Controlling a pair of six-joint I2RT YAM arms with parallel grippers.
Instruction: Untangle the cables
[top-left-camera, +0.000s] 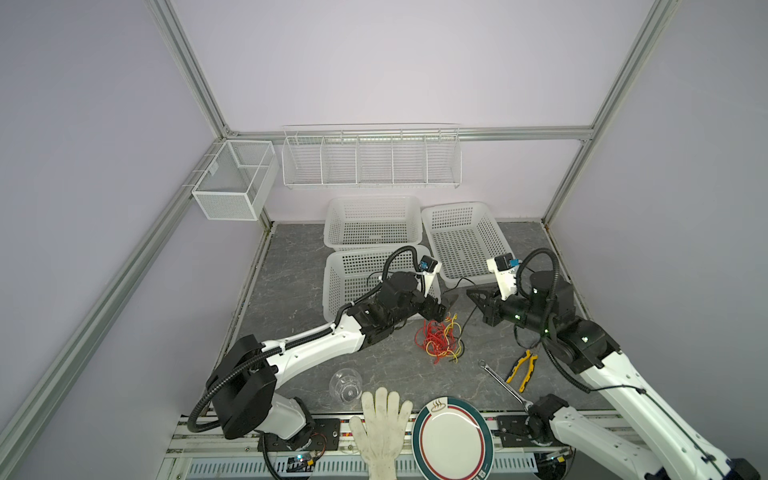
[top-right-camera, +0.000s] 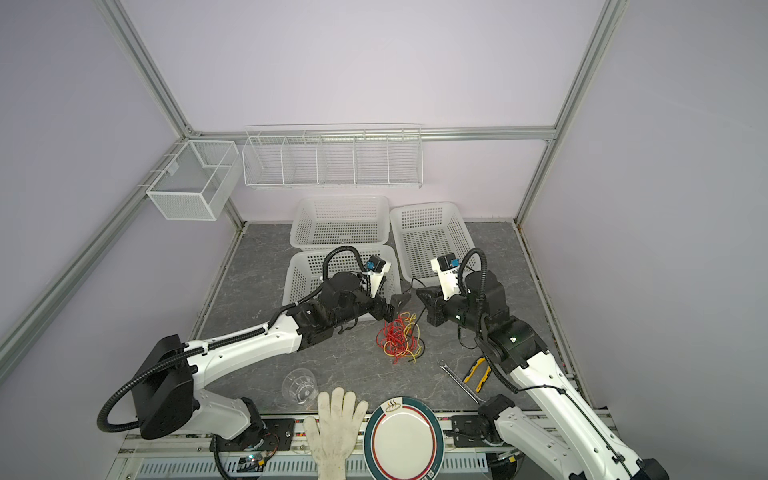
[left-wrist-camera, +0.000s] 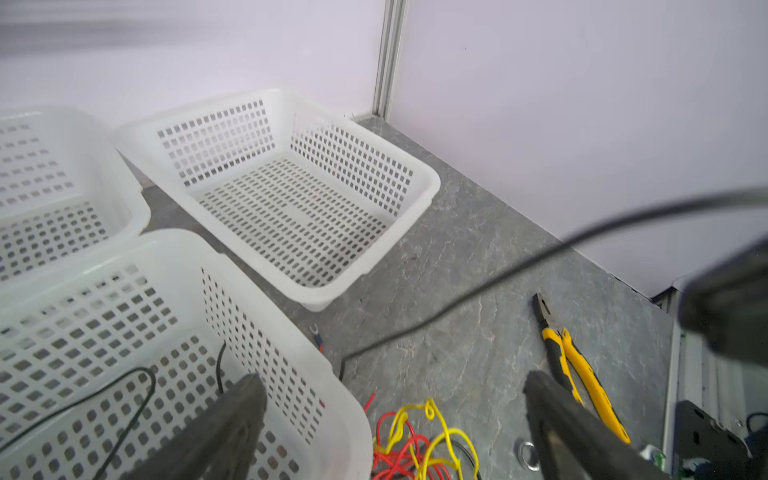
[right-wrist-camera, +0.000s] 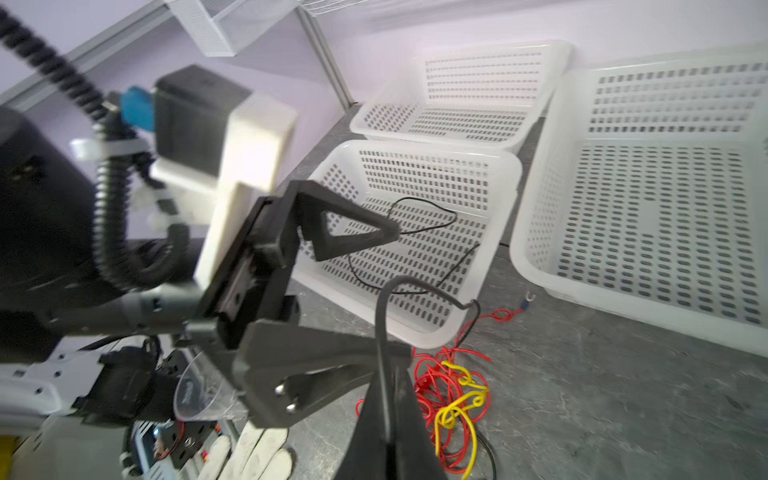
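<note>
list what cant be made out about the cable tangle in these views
- right wrist view: past the pinch of the right gripper, the black cable is lost between its fingers
- top views: how it threads the red and yellow cables is too thin to trace
- left wrist view: those cables run off the bottom edge

The baskets (top-left-camera: 372, 214) were smooth, faintly glossy white plastic, the surface (top-left-camera: 291, 299) matt grey stone-look, the glove (top-left-camera: 380, 428) rough knitted cloth, the plate (top-left-camera: 453, 444) glossy, the wrench (top-left-camera: 503, 384) bright metal, the cables (top-left-camera: 438, 338) smooth-coated, the cup (top-left-camera: 345, 384) clear plastic.
</note>
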